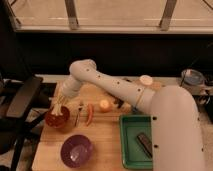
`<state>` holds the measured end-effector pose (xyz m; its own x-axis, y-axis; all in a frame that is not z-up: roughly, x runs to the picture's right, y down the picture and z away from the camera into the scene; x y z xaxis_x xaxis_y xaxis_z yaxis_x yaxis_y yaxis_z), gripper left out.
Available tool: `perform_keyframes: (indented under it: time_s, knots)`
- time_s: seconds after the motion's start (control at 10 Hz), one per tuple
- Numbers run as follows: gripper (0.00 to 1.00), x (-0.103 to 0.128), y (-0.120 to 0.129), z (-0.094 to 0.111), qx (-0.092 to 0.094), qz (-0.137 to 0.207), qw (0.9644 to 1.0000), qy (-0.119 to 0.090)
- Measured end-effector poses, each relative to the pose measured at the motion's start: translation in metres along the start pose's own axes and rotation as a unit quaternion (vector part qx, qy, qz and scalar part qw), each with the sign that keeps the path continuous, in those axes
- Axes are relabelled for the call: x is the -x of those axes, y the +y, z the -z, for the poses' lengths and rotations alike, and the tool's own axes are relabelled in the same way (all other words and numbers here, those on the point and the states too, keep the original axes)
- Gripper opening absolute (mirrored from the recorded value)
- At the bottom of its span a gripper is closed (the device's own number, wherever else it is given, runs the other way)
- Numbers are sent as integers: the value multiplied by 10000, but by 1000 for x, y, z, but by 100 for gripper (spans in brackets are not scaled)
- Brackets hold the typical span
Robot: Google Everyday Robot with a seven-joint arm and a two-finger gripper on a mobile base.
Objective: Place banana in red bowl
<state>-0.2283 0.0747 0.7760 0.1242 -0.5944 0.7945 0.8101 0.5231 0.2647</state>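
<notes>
The tool [59, 102] is hanging at the end of the white arm [107, 86], directly over the red bowl [57, 118] near the worktop's [107, 145] left edge. Whether its fingers are apart or clamped cannot be told. The fingers are showing as pale cream strips reaching from the tool down toward the bowl.

Just right of the bowl, a thin dark utensil [78, 113] is lying on the wood, and beside it a red chili pepper [90, 114]. A small pale-orange round fruit [104, 104] is sitting further right. Nearer the front edge, a purple dish [76, 150] is resting. On the right, a green tray [131, 142] is holding a dark rectangular item [144, 144].
</notes>
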Motion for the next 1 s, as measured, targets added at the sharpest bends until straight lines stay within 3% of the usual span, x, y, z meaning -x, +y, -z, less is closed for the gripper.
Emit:
perform_keyframes:
  time_s: [0.5, 0.8, 1.0]
  knots:
    - [63, 1, 19, -2, 93, -239, 9997, -36]
    - [63, 15, 38, 11, 285, -454, 9985, 118]
    - [63, 19, 43, 13, 306, -517, 9981, 153]
